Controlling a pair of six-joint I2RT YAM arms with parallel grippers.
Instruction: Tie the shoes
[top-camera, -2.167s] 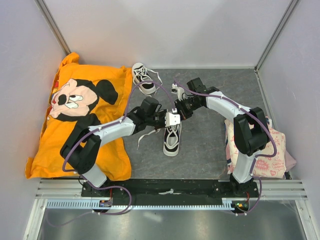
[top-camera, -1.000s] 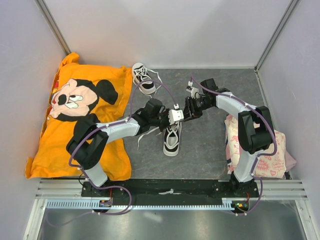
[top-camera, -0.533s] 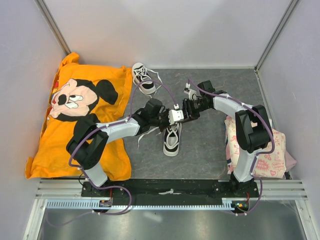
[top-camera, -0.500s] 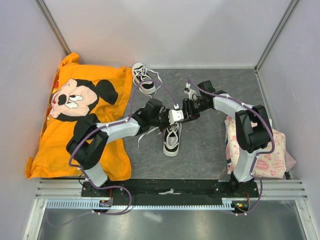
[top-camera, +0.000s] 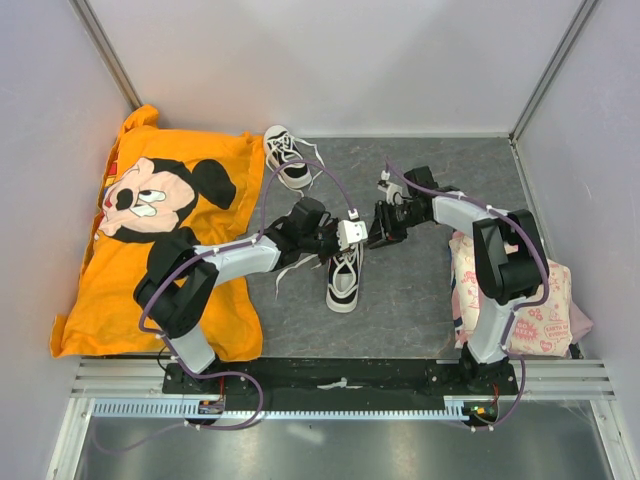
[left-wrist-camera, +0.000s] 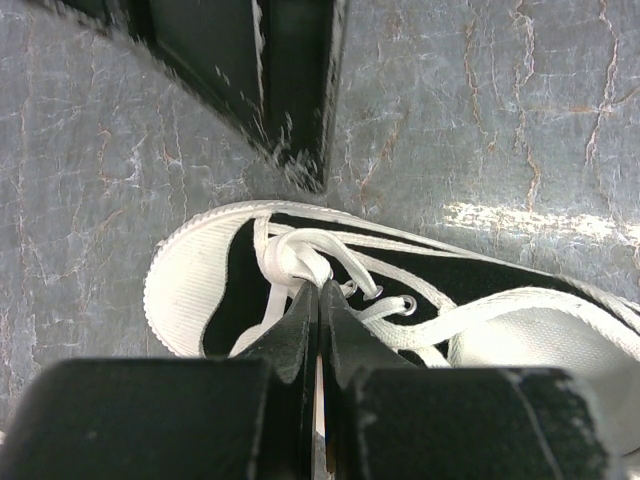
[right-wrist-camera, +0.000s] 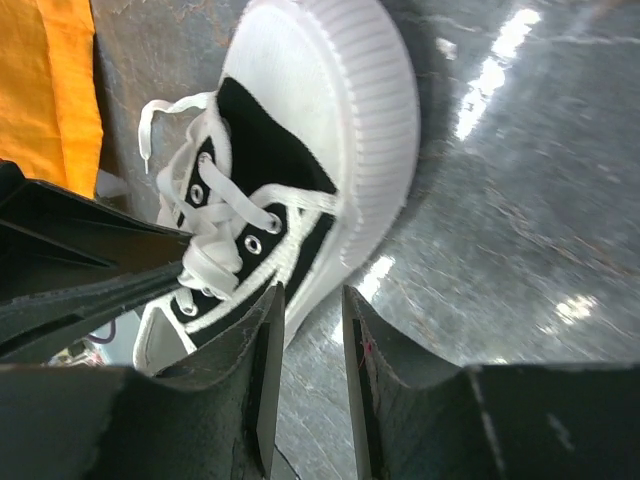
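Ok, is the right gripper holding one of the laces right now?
No, the right gripper is open beside the shoe, and nothing is pinched between its jaws.

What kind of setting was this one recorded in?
Probably a robot test cell, not a home: bare panel walls box in a grey tabletop, the left arm and right arm sit on a metal rail, and a sneaker and an orange shirt lie as props.

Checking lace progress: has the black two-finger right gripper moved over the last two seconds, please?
Yes. The right gripper shifted rightward, toward the pink patterned cloth.
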